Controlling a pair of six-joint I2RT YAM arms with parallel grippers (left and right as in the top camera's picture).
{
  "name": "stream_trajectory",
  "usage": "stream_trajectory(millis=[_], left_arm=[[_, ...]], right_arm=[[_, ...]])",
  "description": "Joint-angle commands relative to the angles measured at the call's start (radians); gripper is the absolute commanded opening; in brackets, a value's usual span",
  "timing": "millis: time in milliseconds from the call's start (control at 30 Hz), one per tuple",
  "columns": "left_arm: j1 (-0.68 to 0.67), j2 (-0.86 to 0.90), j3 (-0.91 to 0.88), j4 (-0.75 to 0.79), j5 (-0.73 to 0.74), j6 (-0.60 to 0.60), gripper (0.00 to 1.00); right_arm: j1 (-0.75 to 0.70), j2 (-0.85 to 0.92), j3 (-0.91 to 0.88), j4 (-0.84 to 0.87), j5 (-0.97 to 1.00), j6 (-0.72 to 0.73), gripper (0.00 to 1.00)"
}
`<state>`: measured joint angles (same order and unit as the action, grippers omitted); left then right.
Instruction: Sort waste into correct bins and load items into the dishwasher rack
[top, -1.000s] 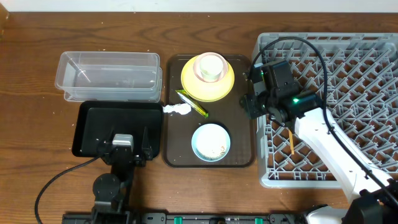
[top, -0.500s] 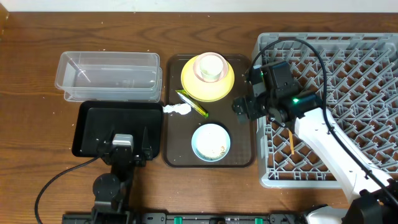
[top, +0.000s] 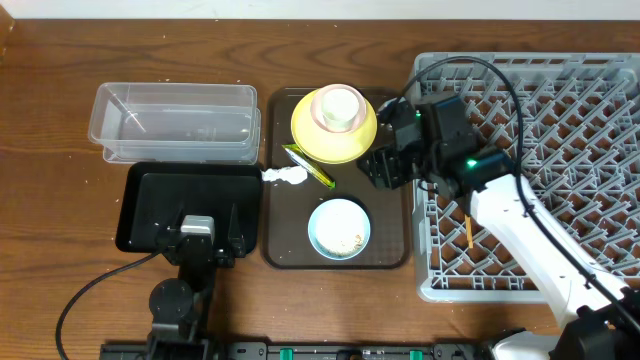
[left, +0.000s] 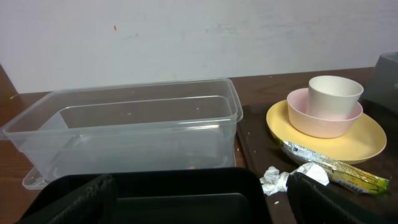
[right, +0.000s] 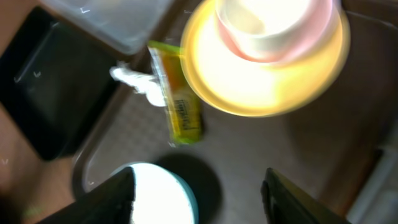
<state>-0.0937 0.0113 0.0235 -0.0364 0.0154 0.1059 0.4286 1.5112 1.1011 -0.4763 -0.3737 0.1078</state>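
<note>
**Progress: early. One kind of item loaded, no waste sorted.**

- **Loaded:** chopsticks (top: 468, 228), lying on the grid floor of the rack (top: 560, 90) near its front-left corner. One stick or a pair, cannot tell. The rack fills the right end of the counter (top: 60, 230) and shows no dishes.
- **Not yet loaded, all on the brown tray (top: 388, 245) at the counter's centre:**
  - plate (top: 310, 138), at the tray's rear end
  - pink cup (left: 323, 118), standing on the plate
  - white cup (left: 336, 93), nested upright in the pink cup
  - bowl (top: 325, 222), at the tray's front end
- **Waste not yet binned:**
  - wrapper (top: 308, 166), flat on the brown tray between plate and bowl, toward its left side
  - tissue (top: 283, 176), at the tray's left rim, touching the wrapper
  - rice scraps (top: 347, 242), inside the bowl
- **Bins:**
  - tub (top: 175, 122), rear-left of the counter, holding none of the waste
  - black tray (top: 150, 200), front-left, just in front of the tub, nothing in it
- **Left fingers (left: 74, 199):** wide apart and empty, parked at the black tray's front edge.
- **Right fingers (right: 115, 196):** apart with nothing between them, over the brown tray's right side between plate and bowl. Probably heading for the next pick, target unclear.
- **Left to do, by judgement:** bin three kinds of waste and rack four dishes.
</note>
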Motion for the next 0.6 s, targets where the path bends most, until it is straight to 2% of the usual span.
stream_trajectory(millis=[0,133,233,567], left_arm=[[-0.004,0.001,-0.019,-0.037,-0.027,0.006,0.90],[-0.004,0.001,-0.019,-0.037,-0.027,0.006,0.90],[-0.004,0.001,-0.019,-0.037,-0.027,0.006,0.90],[-0.004,0.001,-0.019,-0.037,-0.027,0.006,0.90]], right_arm=[[0.064,-0.013,0.016,0.024,-0.019,0.011,0.58],[0.126,-0.011,0.016,0.039,0.142,0.011,0.45],[0.172,-0.011,0.016,0.027,0.150,0.011,0.38],[0.369,-0.011,0.016,-0.164,0.140,0.011,0.32]])
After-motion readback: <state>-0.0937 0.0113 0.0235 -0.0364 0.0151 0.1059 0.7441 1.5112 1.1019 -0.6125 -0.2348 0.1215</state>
